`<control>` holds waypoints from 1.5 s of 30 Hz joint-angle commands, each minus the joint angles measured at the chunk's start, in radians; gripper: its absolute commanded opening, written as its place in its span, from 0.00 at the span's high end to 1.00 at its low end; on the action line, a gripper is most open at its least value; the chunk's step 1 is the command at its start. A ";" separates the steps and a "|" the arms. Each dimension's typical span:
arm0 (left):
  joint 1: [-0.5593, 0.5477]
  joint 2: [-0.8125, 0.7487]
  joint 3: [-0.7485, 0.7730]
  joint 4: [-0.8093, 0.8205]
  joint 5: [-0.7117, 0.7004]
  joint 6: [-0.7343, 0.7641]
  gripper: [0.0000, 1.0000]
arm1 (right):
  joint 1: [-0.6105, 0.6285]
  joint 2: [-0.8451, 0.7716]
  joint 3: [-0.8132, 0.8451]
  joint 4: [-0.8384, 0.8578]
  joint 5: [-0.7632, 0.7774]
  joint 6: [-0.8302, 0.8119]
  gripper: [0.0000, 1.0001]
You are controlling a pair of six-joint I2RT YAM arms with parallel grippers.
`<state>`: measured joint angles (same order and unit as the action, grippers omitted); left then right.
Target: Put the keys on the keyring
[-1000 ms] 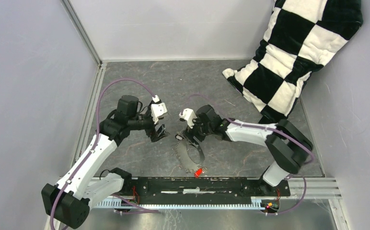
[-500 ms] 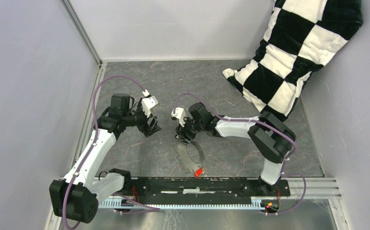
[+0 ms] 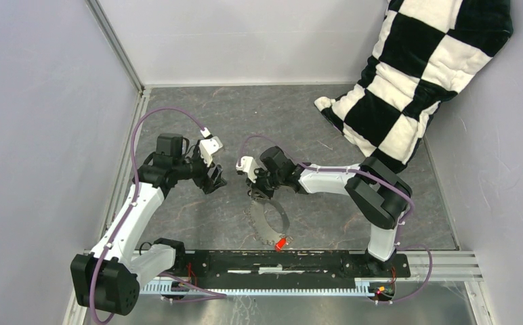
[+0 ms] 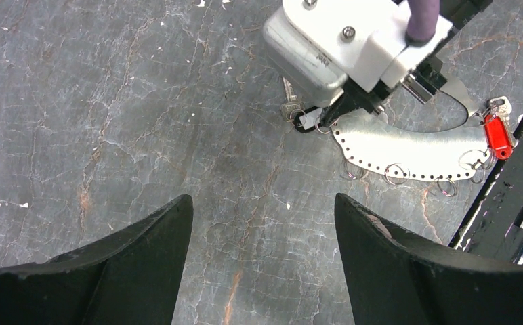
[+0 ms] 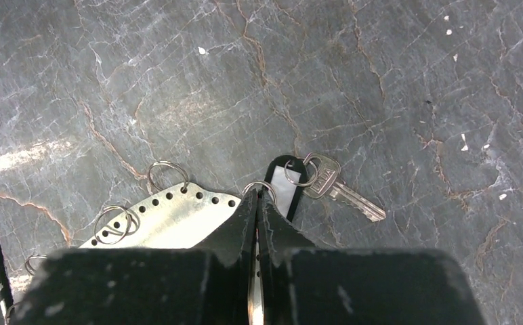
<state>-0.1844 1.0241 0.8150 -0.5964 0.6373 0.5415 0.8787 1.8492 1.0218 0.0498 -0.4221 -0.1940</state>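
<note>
The keyring [image 3: 253, 220] is a flat grey metal oval with a row of holes and small split rings, lying on the dark stone floor near the front. My right gripper [image 3: 254, 191] is shut on its far end, and in the right wrist view the thin plate [image 5: 171, 217] shows between the closed fingers [image 5: 257, 196]. A black key tag with a pale window [image 5: 286, 186] and a silver key [image 5: 340, 186] lie just beyond the fingertips. The red key [image 3: 281, 242] sits at the ring's near end [image 4: 497, 132]. My left gripper [image 3: 215, 184] hovers open to the left, holding nothing [image 4: 262, 203].
A black-and-white checked pillow [image 3: 414, 74] leans in the far right corner. The black base rail [image 3: 293, 261] runs along the near edge just in front of the red key. Grey walls enclose the left, back and right sides.
My right gripper has closed from open onto the keyring's far end and shifted slightly left. The left arm drew back to the left early on, then stayed still.
</note>
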 commanded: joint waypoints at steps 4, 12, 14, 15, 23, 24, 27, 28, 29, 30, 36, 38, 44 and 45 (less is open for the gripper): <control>0.008 -0.013 -0.002 0.018 0.005 0.021 0.18 | 0.030 -0.002 0.058 -0.047 0.064 -0.060 1.00; 0.008 -0.030 -0.002 0.000 0.022 0.047 0.17 | 0.029 -0.050 0.052 -0.047 0.074 -0.062 0.83; 0.008 -0.034 0.000 -0.001 0.031 0.043 0.16 | 0.029 -0.054 0.042 -0.048 0.096 -0.059 0.47; 0.008 -0.037 0.000 -0.001 0.033 0.043 0.15 | 0.029 -0.058 0.036 -0.047 0.097 -0.059 0.37; 0.010 -0.045 0.000 -0.009 0.037 0.050 0.15 | 0.029 -0.064 0.015 -0.025 0.080 -0.037 0.39; 0.010 -0.045 0.000 -0.010 0.036 0.053 0.15 | 0.029 -0.060 0.014 -0.022 0.080 -0.033 0.41; 0.009 -0.044 0.001 -0.008 0.033 0.058 0.15 | 0.029 -0.040 0.017 -0.027 0.078 -0.032 0.45; 0.010 -0.042 0.002 -0.008 0.033 0.057 0.15 | 0.028 -0.034 0.015 -0.027 0.078 -0.031 0.46; 0.010 -0.041 0.004 -0.008 0.032 0.057 0.15 | 0.030 -0.028 0.012 -0.026 0.081 -0.032 0.46; 0.010 -0.042 0.004 -0.008 0.032 0.058 0.15 | 0.031 -0.022 0.007 -0.024 0.085 -0.032 0.46; 0.011 -0.040 0.004 -0.008 0.032 0.062 0.15 | 0.029 -0.012 -0.001 -0.014 0.083 -0.037 0.54; 0.011 -0.039 0.004 -0.007 0.031 0.064 0.15 | 0.029 -0.004 0.003 -0.017 0.083 -0.039 0.57; 0.011 -0.039 0.004 -0.006 0.028 0.067 0.16 | 0.030 0.001 0.016 -0.011 0.058 -0.036 0.77; 0.011 -0.040 0.005 -0.005 0.026 0.069 0.16 | 0.029 0.004 0.020 -0.014 0.051 -0.039 0.81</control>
<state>-0.1780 0.9947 0.8124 -0.6003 0.6418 0.5674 0.9062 1.8347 1.0214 0.0063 -0.3405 -0.2325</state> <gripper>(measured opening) 0.844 0.243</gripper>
